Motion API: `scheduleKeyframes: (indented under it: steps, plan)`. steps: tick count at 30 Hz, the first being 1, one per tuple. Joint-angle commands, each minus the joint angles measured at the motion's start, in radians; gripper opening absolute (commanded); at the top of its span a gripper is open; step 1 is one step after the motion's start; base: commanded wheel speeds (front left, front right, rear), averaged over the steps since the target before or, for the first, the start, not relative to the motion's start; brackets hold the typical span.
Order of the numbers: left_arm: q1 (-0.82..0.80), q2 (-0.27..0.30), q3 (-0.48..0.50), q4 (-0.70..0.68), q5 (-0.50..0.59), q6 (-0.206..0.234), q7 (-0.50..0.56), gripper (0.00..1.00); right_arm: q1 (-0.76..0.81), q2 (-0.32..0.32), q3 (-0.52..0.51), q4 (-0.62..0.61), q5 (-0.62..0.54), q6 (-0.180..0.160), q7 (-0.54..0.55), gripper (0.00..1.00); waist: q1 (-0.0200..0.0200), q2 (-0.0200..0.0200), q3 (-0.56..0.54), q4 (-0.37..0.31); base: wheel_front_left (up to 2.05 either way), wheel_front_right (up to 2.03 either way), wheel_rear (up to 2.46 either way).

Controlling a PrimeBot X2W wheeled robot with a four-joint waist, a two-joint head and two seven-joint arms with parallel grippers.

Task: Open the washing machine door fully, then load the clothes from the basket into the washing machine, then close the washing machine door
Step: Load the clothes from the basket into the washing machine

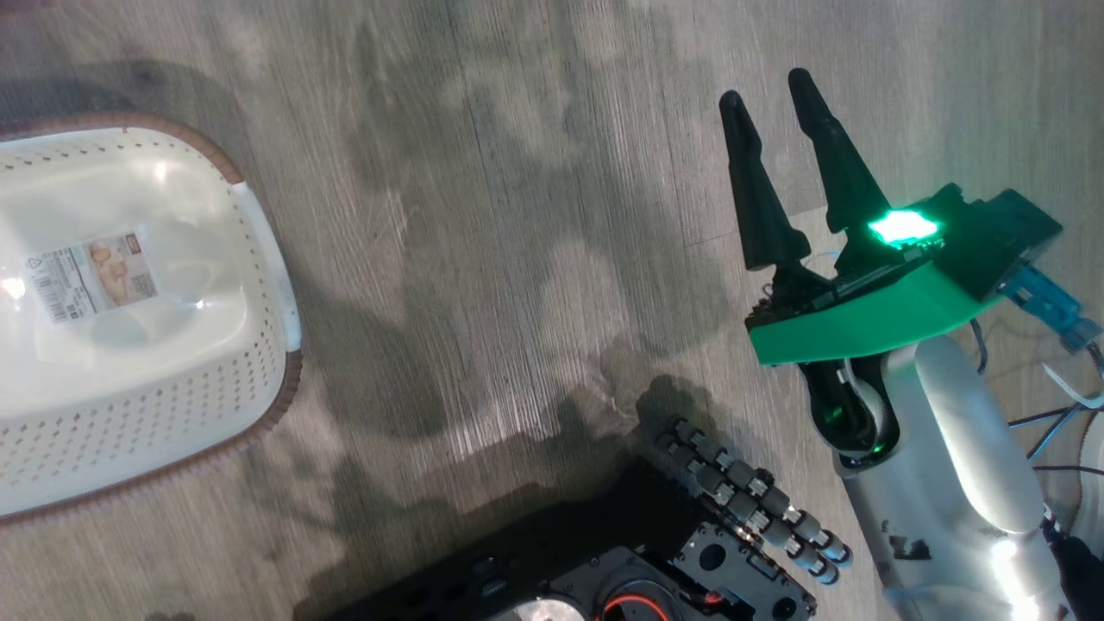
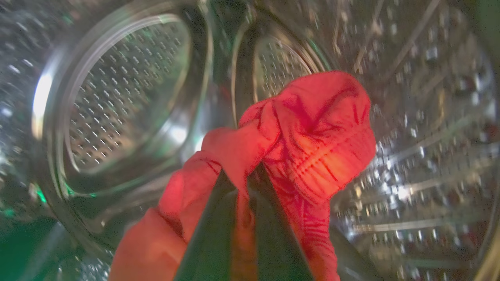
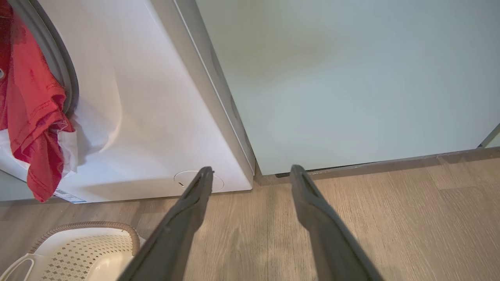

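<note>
while the washing machine (image 3: pixel 148 117) holds the clothes (image 2: pixel 312 128)

the basket (image 1: pixel 172 414) sits near it; they hang in the drum (image 2: pixel 429 117), clamped by the left gripper (image 2: pixel 244 171); the right gripper (image 1: pixel 766 89) hovers, jaws apart.

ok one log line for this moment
left claw: shut on clothes in washer | right claw: open over floor | basket: looks empty

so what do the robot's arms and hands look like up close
The right hand has two long black fingers tapering to blunt tips, set on a bright green bracket with a glowing green light. Behind it are a glossy white rounded forearm, a blue connector and thin loose cables. The left hand shows the same dark tapered fingers.
</note>
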Motion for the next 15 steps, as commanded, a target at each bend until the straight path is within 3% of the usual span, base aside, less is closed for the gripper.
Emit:
scheduleKeyframes:
  steps: [1, 15]
  plan:
    - [-0.04, 0.032, -0.014, -0.004, 0.016, 0.0, -0.004, 0.0, 0.019, 0.002, 0.017, -0.033, 0.001, 0.0, -0.009, 1.0, 0.0, -0.0001, 0.007, 0.002, 0.0, 0.0, 0.0]
    - [-0.228, 0.051, -0.137, 0.365, 0.093, 0.001, 0.03, 0.0, -0.011, 0.002, 0.06, -0.031, 0.036, 0.0, -0.009, 1.0, 0.0, -0.0001, 0.058, -0.034, 0.0, 0.0, 0.0]
